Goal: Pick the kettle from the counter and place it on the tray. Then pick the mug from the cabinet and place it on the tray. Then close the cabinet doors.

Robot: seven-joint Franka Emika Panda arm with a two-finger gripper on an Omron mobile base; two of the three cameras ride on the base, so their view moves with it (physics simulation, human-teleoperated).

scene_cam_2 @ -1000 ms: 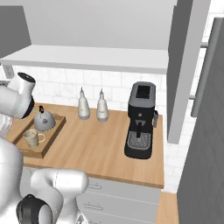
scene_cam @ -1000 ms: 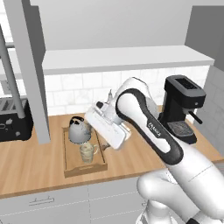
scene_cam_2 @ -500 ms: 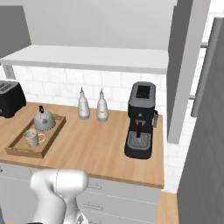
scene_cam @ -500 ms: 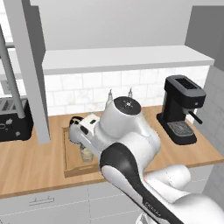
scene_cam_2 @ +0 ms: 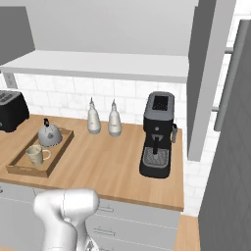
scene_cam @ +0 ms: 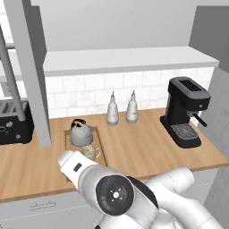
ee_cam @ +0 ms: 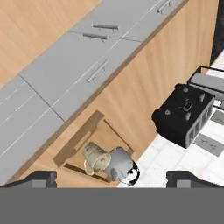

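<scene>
The silver kettle (scene_cam: 81, 133) (scene_cam_2: 49, 135) and the cream mug (scene_cam: 91, 152) (scene_cam_2: 35, 154) both stand in the wooden tray (scene_cam: 101, 144) (scene_cam_2: 25, 170) on the counter (scene_cam: 138, 147). The hand view looks down on them from high up: the mug (ee_cam: 96, 158) lies beside the kettle (ee_cam: 121, 165) inside the tray (ee_cam: 78, 141). My gripper (ee_cam: 113, 179) is open, its fingertips (ee_cam: 40, 178) wide apart, with nothing between them and well clear of the tray. The cabinet doors (scene_cam: 27, 67) (scene_cam_2: 210, 73) stand open, away from the cabinet (scene_cam: 120, 27).
A black toaster (scene_cam: 13, 121) (ee_cam: 183, 114) sits left of the tray. Two slim grey bottles (scene_cam: 112, 109) (scene_cam: 131, 107) stand by the tiled wall, and a black coffee machine (scene_cam: 185, 112) (scene_cam_2: 158, 135) stands to the right. Grey drawer fronts (ee_cam: 78, 65) run below the counter.
The arm has swung away from over the tray and dropped low in front of the base. Kettle and mug stay in the tray.
</scene>
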